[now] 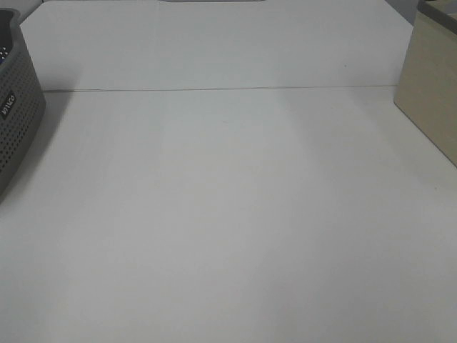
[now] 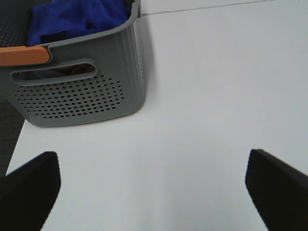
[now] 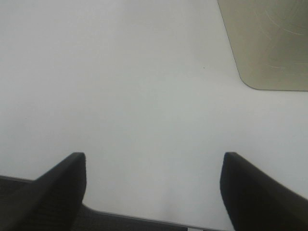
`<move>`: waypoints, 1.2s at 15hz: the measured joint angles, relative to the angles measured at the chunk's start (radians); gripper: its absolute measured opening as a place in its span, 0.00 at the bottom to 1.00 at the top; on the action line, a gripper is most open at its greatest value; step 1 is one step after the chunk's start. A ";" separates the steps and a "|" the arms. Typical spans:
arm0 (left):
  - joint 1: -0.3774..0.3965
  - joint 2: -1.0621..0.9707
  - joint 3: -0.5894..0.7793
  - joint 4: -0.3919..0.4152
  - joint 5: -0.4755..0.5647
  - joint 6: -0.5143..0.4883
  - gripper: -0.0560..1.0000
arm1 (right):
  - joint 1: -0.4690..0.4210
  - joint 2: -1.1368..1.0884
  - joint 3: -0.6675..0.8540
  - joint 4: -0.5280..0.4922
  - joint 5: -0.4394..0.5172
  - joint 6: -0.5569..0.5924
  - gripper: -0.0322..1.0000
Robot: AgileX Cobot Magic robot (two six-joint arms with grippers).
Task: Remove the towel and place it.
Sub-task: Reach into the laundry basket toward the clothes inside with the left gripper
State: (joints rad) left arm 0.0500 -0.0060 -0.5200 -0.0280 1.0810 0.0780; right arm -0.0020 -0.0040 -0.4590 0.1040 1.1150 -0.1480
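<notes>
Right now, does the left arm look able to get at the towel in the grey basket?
Probably yes. The towel lies bunched in the open-topped basket, and only bare table separates the basket from the wide-open jaws. The arm would have to reach in over the rim.

A: What is the tabletop (image 1: 228, 214) like?
B: White, smooth and matt, with just a soft sheen.
A: The basket (image 2: 82, 96)?
B: Grey moulded plastic, matt, with walls punched full of small holes. The orange grip (image 2: 24, 55) looks like smoother plastic.
A: The towel (image 2: 72, 19)?
B: Blue plush cloth with a soft nap.
A: The box (image 1: 432, 93)?
B: Beige and matt, with faint curved scratches. I can't tell the material.
A: The left hand (image 2: 154, 187) and the right hand (image 3: 154, 187)?
B: Both matt black.
</notes>
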 joint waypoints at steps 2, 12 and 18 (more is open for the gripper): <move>0.000 0.000 0.000 0.000 0.000 0.000 0.99 | 0.000 0.000 0.000 0.000 0.000 0.000 0.76; 0.000 0.000 0.000 0.000 0.000 0.000 0.99 | 0.000 0.000 0.000 0.000 0.000 0.000 0.76; 0.000 0.000 0.000 0.000 0.000 0.000 0.99 | 0.000 0.000 0.000 0.000 0.000 0.000 0.76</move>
State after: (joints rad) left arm 0.0500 -0.0060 -0.5200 -0.0280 1.0810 0.0780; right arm -0.0020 -0.0040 -0.4590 0.1040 1.1150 -0.1480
